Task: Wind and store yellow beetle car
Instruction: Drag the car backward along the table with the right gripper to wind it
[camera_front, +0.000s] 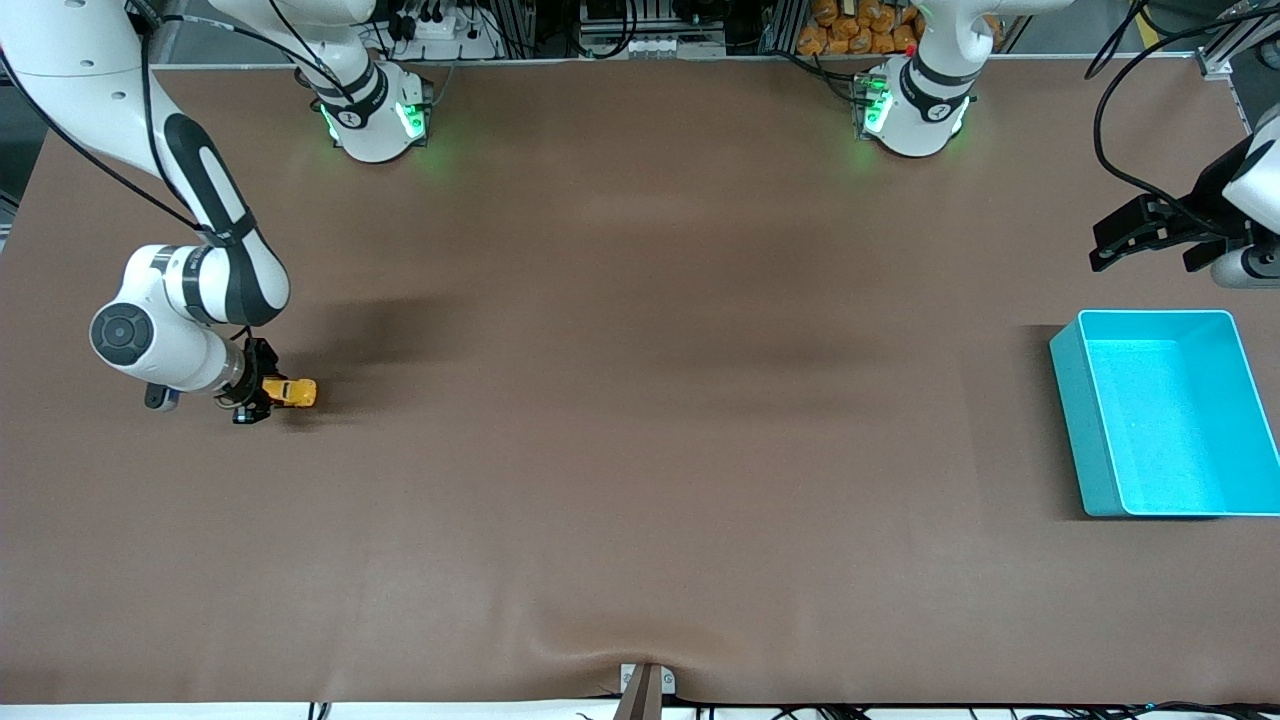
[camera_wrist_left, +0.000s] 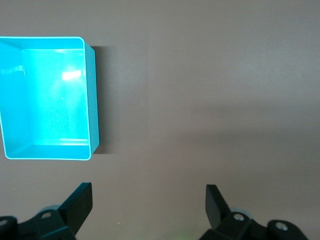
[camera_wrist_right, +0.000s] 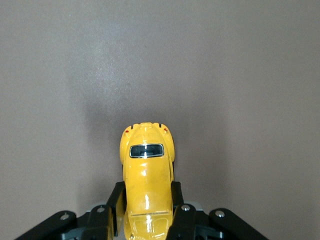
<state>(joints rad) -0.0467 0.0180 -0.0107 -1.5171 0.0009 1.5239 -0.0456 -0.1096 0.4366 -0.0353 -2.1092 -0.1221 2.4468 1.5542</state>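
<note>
The right tool is closed on the yellow beetle car, low at the bench surface near the edge at the right arm's end, and the car's long axis runs straight out from the tool along that bench, pointing toward the left arm's end. The turquoise bin stands well apart, close to the edge at the left arm's end, so I judge that a wound car should run that way. The left tool waits open above that corner, beside the bin.
</note>
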